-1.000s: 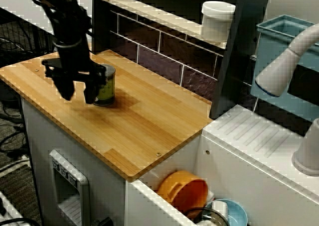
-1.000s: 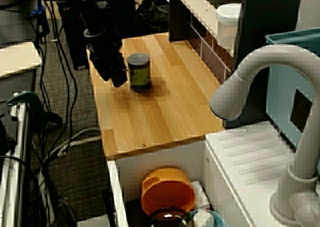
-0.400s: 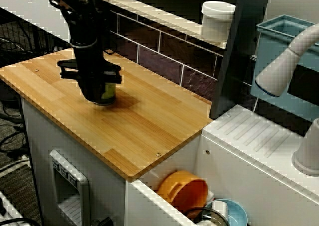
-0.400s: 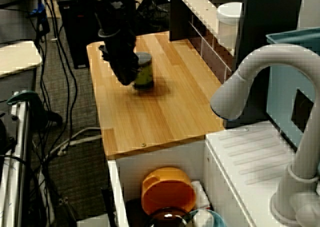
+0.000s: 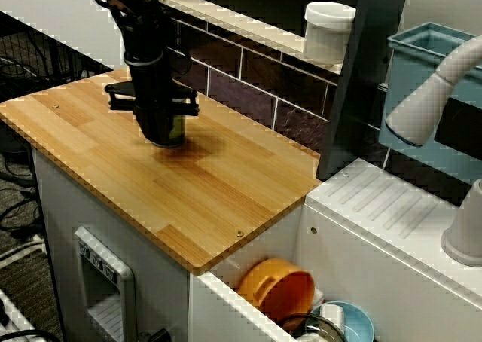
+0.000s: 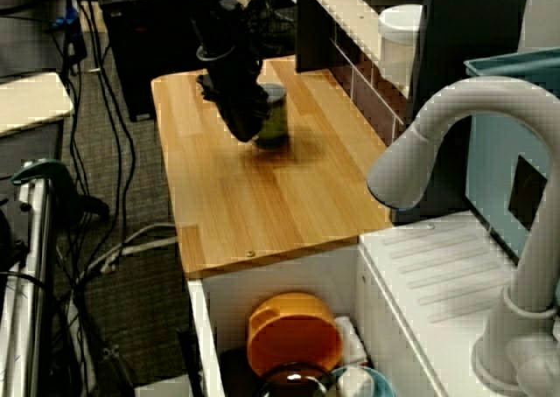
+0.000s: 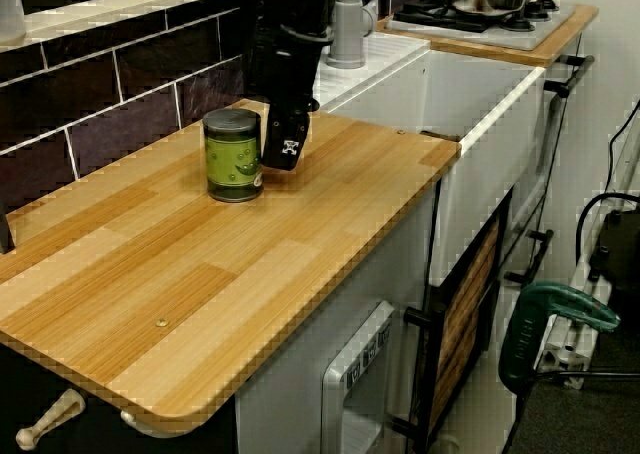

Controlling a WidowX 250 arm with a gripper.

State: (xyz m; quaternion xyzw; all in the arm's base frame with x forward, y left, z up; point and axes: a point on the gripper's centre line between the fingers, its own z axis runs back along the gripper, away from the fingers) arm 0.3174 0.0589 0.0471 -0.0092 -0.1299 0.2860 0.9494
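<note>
Where the wooden counter (image 5: pixel 188 195) fills the left of the high front view, the black gripper (image 5: pixel 160 135) hangs straight down over its back half, near the dark tiled wall (image 5: pixel 241 78). Its fingertips are low, close to the board, at a green can (image 7: pixel 232 154), which stands upright on the wood with its dark lid on. From the front the gripper hides nearly all of the can, and only a strip of green label shows at its right edge. The low view along the counter shows the can in full. There one finger (image 7: pixel 284 144) is just beside the can's right wall, touching it or nearly so. The other finger is out of sight, so I cannot tell whether the jaws clamp the can or merely stand beside it.

Further right in the front view, a white lidded canister (image 5: pixel 329 29) sits on the pale ledge (image 5: pixel 248 25) above the tiles. Lower down, past the counter's right edge, an orange bowl (image 5: pixel 277 285) lies tilted in the white sink (image 5: pixel 331 259), with a light blue bowl (image 5: pixel 360 323) just beside it. Right again come the ribbed drainboard (image 5: pixel 392 206), the grey faucet spout (image 5: pixel 433 93) and, behind that, a blue bin (image 5: pixel 422 56).
</note>
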